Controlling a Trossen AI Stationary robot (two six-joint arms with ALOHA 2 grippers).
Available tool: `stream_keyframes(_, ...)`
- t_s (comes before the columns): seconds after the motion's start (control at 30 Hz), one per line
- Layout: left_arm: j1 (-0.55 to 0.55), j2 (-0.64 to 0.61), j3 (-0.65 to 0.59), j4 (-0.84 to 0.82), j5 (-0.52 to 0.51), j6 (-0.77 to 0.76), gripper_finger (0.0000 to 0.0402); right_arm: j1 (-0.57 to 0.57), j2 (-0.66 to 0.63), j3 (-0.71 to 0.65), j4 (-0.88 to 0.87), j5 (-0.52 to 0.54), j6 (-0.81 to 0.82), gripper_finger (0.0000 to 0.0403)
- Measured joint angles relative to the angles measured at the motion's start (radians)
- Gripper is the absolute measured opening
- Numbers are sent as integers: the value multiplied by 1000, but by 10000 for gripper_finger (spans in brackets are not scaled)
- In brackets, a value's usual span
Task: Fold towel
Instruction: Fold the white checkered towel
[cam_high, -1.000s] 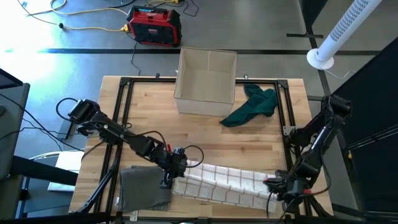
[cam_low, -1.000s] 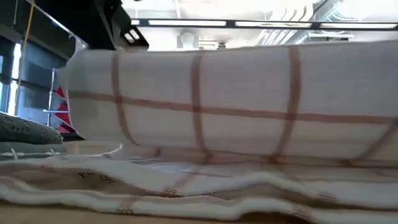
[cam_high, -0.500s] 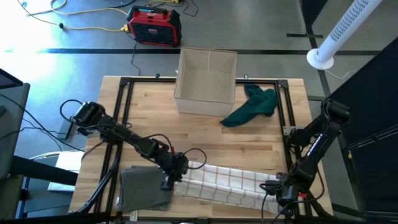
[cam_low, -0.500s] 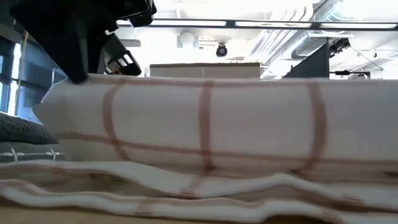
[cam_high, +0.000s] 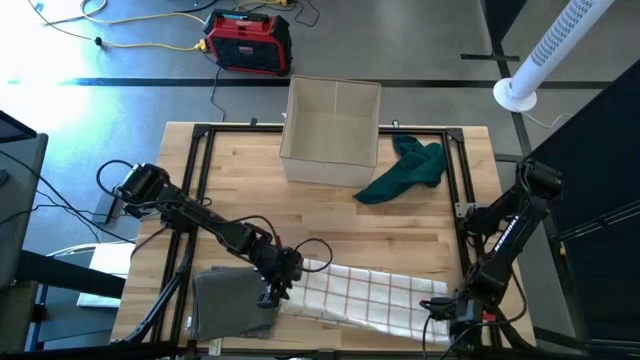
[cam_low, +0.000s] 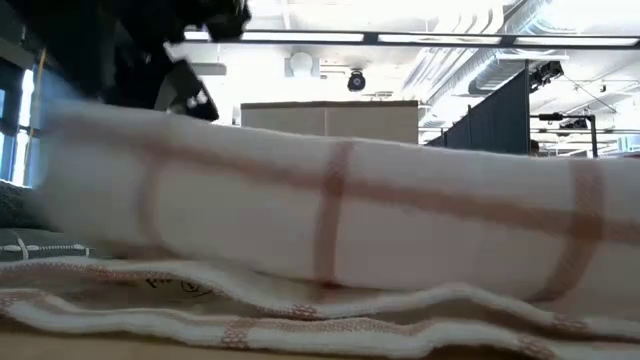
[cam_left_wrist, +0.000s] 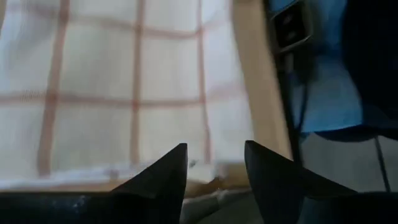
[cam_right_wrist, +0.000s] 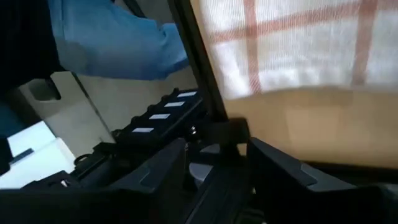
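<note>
A white towel with red checks lies along the table's near edge, doubled over itself. In the low view its upper layer slopes above the lower layers, which rest on the table. My left gripper stands open at the towel's left end. The left wrist view shows its gap just short of the towel's edge. My right gripper stands open at the towel's right end, with the towel beyond its gap. Neither gripper has cloth between its fingers.
A folded grey cloth lies at the near left, right beside the towel. An open cardboard box stands at the far middle, with a crumpled green cloth to its right. Black frame rails run along the table's sides.
Both grippers have opened and let go of the towel. The raised upper layer has sunk and spread over the lower layers, lying flatter than before. My right gripper has shifted slightly toward the near edge.
</note>
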Motion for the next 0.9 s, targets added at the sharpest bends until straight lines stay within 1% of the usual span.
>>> stream_keyframes(0.07, 0, -4, 30, 0, -14, 34, 145, 3, 0, 0, -7, 9, 1, 147)
stream_keyframes(0.13, -3, -5, 56, 14, -87, 103, 138, 3, 0, 0, -18, 61, -5, 136)
stream_keyframes(0.17, -8, -6, 59, 24, -142, 135, 134, 3, 0, 0, -22, 108, -13, 130)
stream_keyframes(0.2, -9, -1, 54, 33, -176, 154, 130, 3, 0, 0, -22, 169, -26, 124)
stream_keyframes(0.4, 15, 67, -14, 81, -162, 199, 95, 1, 0, 0, -39, 566, -113, 70)
stream_keyframes(0.47, 25, 92, -40, 103, -174, 201, 77, -6, 4, -2, -64, 645, -121, 43)
stream_keyframes(0.53, 37, 127, -63, 126, -177, 194, 57, -15, 14, -20, -76, 679, -105, 15)
stream_keyframes(0.57, 43, 141, -69, 124, -178, 188, 47, -23, 19, -36, -79, 689, -93, 8)
stream_keyframes(0.7, 62, 173, -69, 107, -187, 185, 10, -63, 29, -130, -68, 661, 7, 6)
stream_keyframes(0.8, 75, 176, -66, 80, -222, 182, 3, -96, 28, -191, -74, 656, 93, 1)
stream_keyframes(0.9, 86, 171, -66, 55, -270, 167, 5, -139, 21, -222, -69, 655, 122, 1)
